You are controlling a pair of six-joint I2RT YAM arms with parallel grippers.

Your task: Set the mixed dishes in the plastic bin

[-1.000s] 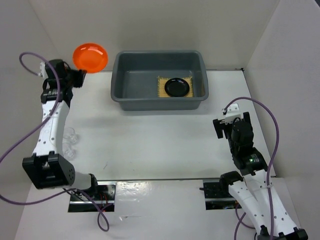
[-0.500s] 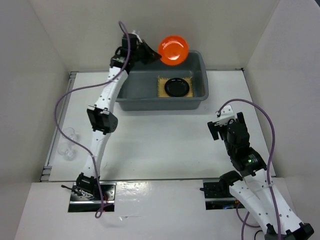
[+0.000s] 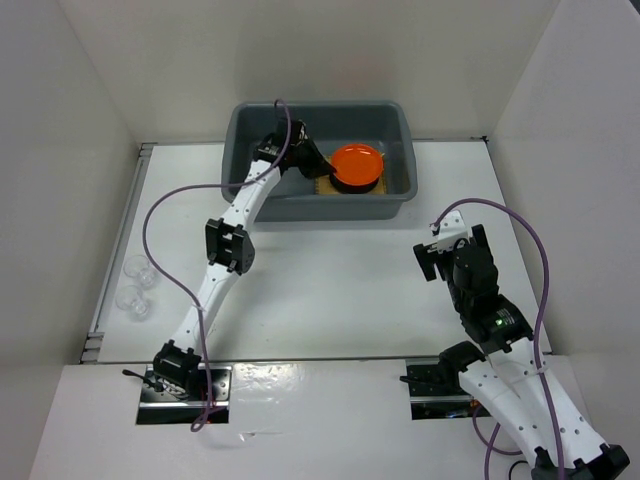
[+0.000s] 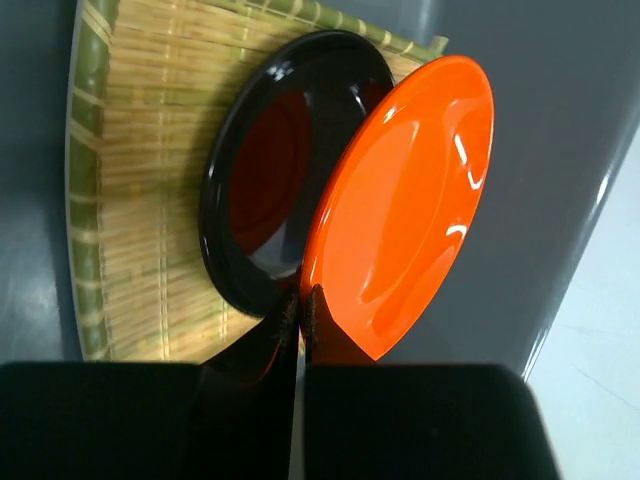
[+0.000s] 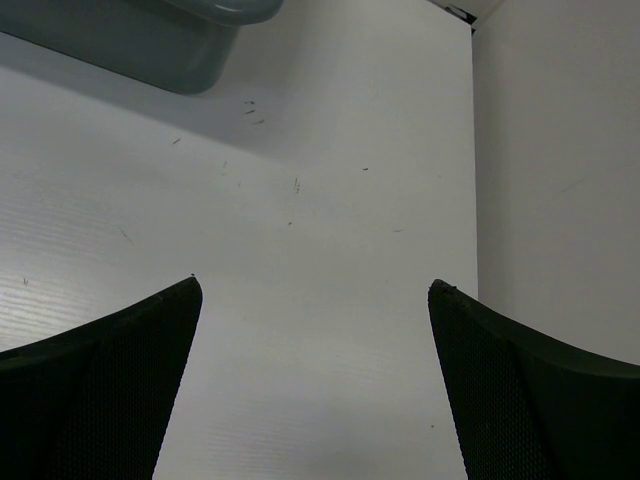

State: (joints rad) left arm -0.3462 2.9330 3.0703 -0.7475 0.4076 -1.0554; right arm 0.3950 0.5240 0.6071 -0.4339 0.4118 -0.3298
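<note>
Left end effector (image 4: 300, 302) clamping orange plate (image 4: 410, 200), black dish (image 4: 255, 190) half hidden, right end effector (image 5: 315, 287) released

No legible text, labels, brands or numbers in any view, plastic bin (image 3: 320, 209) at 12 o'clock unmarked (plain blue-grey walls), orange plate (image 3: 357, 160) inside it likewise unmarked

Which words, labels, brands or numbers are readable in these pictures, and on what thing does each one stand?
No readable text anywhere.
The orange plate, the black dish, the woven mat and the grey bin bear no print.
A small white patch on the right arm is too small to show whether it carries writing.
</note>
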